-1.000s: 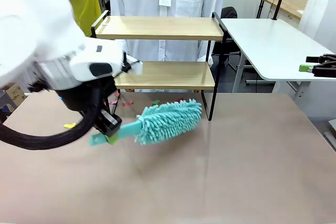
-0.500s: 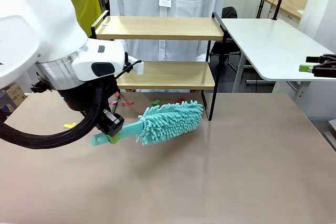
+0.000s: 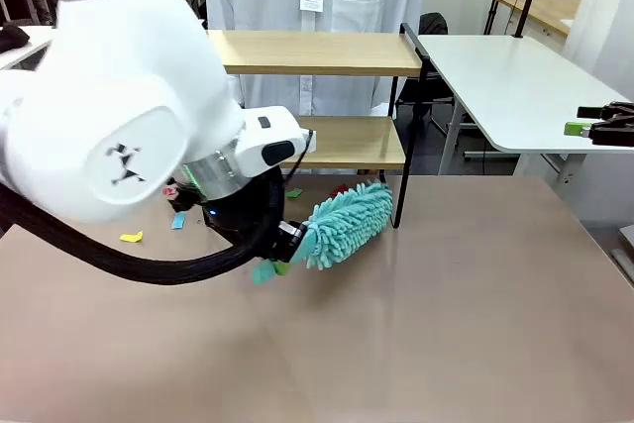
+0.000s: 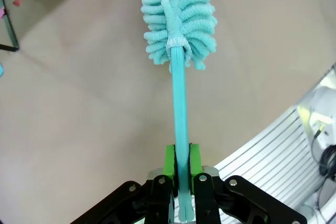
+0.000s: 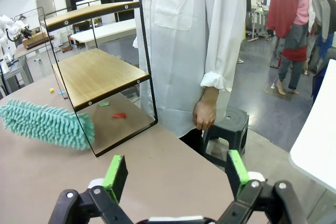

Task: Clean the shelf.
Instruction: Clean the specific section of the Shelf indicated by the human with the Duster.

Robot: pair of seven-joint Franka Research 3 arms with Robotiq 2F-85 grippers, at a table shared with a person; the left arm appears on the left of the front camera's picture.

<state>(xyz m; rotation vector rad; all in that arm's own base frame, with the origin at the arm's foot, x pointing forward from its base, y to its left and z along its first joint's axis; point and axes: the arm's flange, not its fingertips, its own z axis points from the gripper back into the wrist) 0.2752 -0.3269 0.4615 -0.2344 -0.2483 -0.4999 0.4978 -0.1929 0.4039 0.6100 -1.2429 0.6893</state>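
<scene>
The shelf (image 3: pixel 327 52) stands at the table's far side, two light wooden boards in a thin black frame; my left arm hides its left end. My left gripper (image 3: pixel 283 243) is shut on the teal handle of a fluffy teal duster (image 3: pixel 349 223), whose head lies by the shelf's front right leg, below the lower board. Looking down the left wrist, the green pads (image 4: pixel 169 160) clamp the handle (image 4: pixel 180 108) and the duster head (image 4: pixel 178 19) points away over the table. My right gripper (image 5: pixel 176 174) hangs open and empty to the right of the shelf (image 5: pixel 100 72), also seen at the right edge (image 3: pixel 582 122).
A person in a white coat (image 5: pixel 199 51) stands behind the shelf, one hand (image 5: pixel 205 111) hanging down. Paper scraps lie on the table: yellow (image 3: pixel 131 238), blue (image 3: pixel 178 220), green (image 3: pixel 294 193), red (image 5: pixel 119 115). A white table (image 3: pixel 515 86) and a black stool (image 5: pixel 228 129) sit at the right.
My left arm has swung right and toward the shelf, carrying the duster closer to the shelf's right leg and tilting it steeper. The right gripper has stayed put.
</scene>
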